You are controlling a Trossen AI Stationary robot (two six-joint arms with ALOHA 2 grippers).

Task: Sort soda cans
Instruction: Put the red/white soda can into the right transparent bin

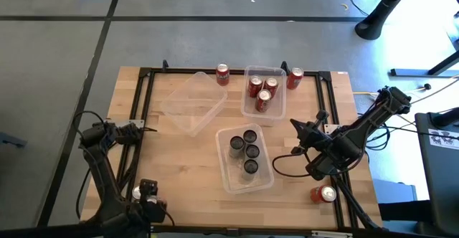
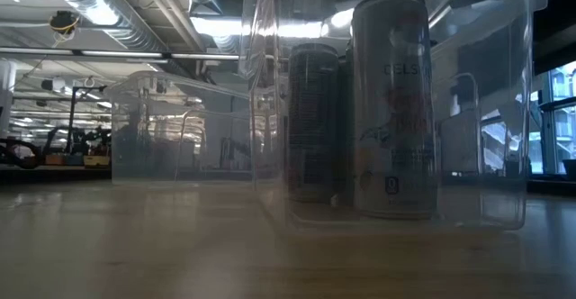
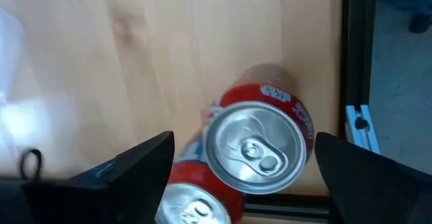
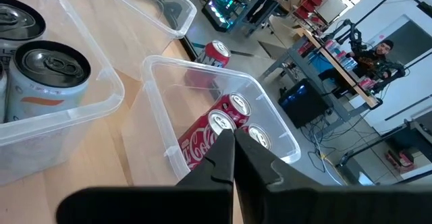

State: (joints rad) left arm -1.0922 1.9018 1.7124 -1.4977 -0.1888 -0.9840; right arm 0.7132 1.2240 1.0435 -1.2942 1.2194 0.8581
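Observation:
Two red soda cans stand upright at the table's near left corner: one (image 3: 253, 143) directly below my left gripper (image 3: 243, 177), the other (image 3: 192, 207) beside it. The left gripper (image 1: 143, 195) points down, open, its fingers on either side of the first can's silver top and clear of it. My right gripper (image 4: 233, 158) is shut and empty, hovering at the right by the bin of red cans (image 4: 223, 126). Several dark cans (image 1: 246, 150) stand in the near bin (image 1: 228, 183). Red cans stand at the far edge (image 1: 223, 74) (image 1: 295, 78), and one stands near the right corner (image 1: 323, 193).
An empty clear bin (image 1: 192, 102) sits at the far left of centre. The bin holding red cans (image 1: 276, 116) is at the far middle. A black frame (image 1: 143, 109) runs round the tabletop. Bare wood lies between the left corner and the bins.

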